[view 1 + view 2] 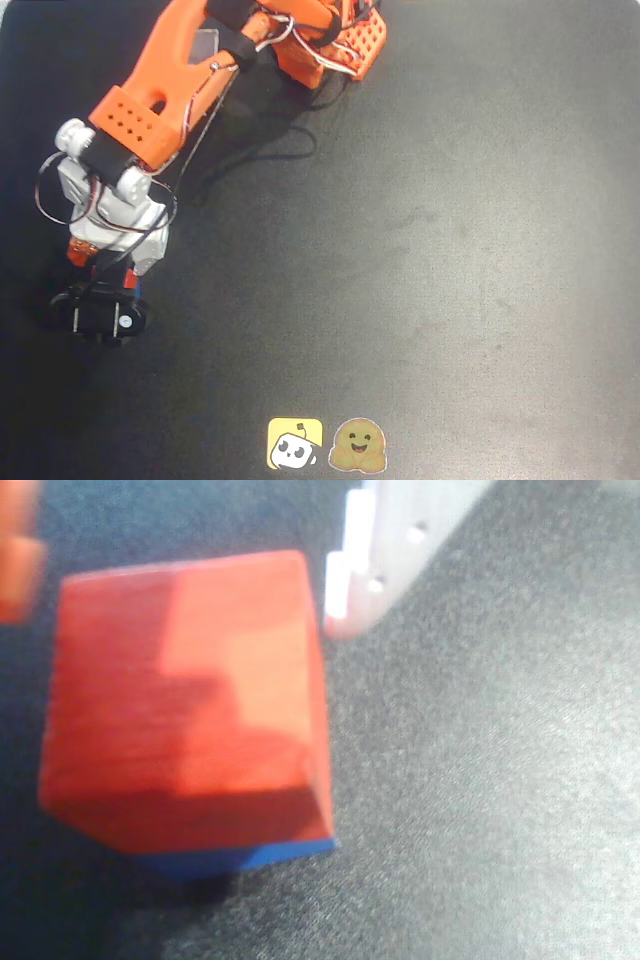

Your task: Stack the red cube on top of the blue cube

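in the wrist view the small matte red-orange cube (185,695) sits on top of the small matte blue cube (235,857), of which i see just a thin strip along the red one's lower edge. the two are touching and the red one is turned slightly, so a blue corner pokes out at the lower right. my white finger (385,555) stands just beside the red cube's upper right corner, with a sliver of dark worktop between them; a blurred orange part (18,550) sits at the left edge, also apart from the cube. so my fingers (190,560) are spread wider than the cube and grip nothing.

the overhead view gives what the wrist camera cannot: my orange perforated arm (165,90) reaches from the top of the picture down to the left side, and the white wrist body (110,205) and black camera block (98,312) cover most of the stack, so only a bit of the red cube and a sliver of the blue one can be made out there.

the black worktop (450,250) is broad and bare to the right and below me; the left edge of the picture is close. two stickers, a yellow one (294,444) and a brown blob face (358,446), lie near the bottom edge, well apart from me.
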